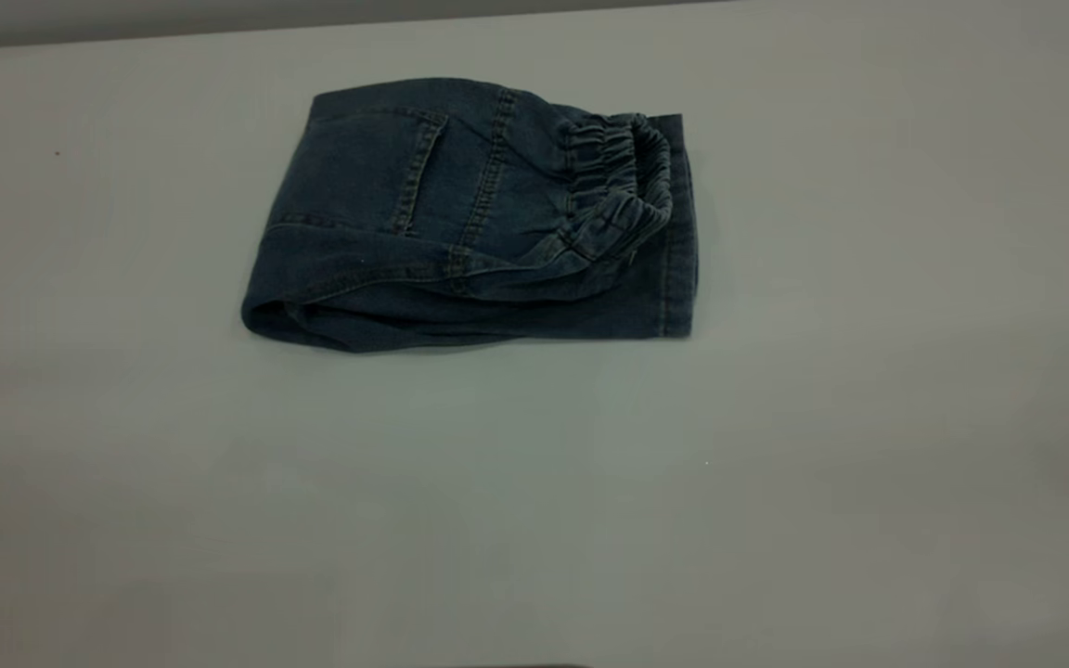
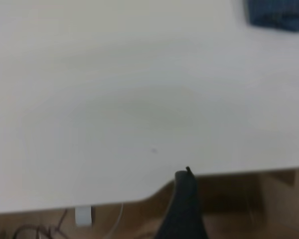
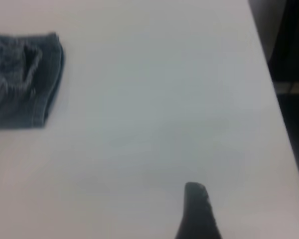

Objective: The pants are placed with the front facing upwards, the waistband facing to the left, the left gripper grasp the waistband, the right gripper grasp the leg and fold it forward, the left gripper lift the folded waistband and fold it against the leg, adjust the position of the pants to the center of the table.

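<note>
The blue denim pants (image 1: 460, 223) lie folded into a compact rectangle on the table (image 1: 776, 482), a little left of the middle and toward the far side. The ruffled waistband (image 1: 616, 181) lies on top at the bundle's right end, over the leg hems. Neither arm appears in the exterior view. My left gripper (image 2: 237, 199) hangs over the table's edge, one black finger (image 2: 184, 204) showing alone, far from the pants (image 2: 279, 15). My right gripper (image 3: 215, 201) hovers above bare table, a single finger (image 3: 195, 211) showing, well away from the pants (image 3: 20, 79). Both hold nothing.
In the left wrist view the table's edge (image 2: 139, 199) runs past brown wood, with a white clip (image 2: 83, 215) and thin cables below it. The right wrist view shows the table's side edge (image 3: 274, 99) against a dark drop.
</note>
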Available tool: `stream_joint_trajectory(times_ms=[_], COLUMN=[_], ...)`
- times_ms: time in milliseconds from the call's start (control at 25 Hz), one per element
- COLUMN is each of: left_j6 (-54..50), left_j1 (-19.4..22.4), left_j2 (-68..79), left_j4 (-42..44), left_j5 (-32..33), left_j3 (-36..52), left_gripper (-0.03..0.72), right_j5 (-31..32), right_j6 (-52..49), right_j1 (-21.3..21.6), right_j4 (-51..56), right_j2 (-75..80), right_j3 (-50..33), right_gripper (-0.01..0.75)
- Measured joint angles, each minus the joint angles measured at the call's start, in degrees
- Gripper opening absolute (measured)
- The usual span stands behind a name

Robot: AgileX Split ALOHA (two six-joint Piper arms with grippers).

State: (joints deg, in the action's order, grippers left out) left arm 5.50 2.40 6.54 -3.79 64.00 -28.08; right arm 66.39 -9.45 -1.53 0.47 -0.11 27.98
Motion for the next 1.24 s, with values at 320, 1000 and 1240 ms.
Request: stream_joint_trajectory(times_ms=[320,1000,1240], left_j6=[0.0,0.0,0.0], left_j1=[0.0,0.0,0.0], left_j2=[-6.9,-7.6,-7.6], left_j4=[0.0,0.0,0.0], left_j5=[0.2,0.5,0.5], left_j3=[0.0,0.0,0.0], left_gripper=[0.559,0.558,0.558], right_j5=[0.2,0.3,0.3], right_j6=[0.0,0.0,0.0], right_j1=[0.0,0.0,0.0], right_j4=[0.0,0.0,0.0], right_j2=[-0.5,-0.5,-0.5], right_j3=[0.0,0.0,0.0], right_gripper=[0.420,0.420,0.420])
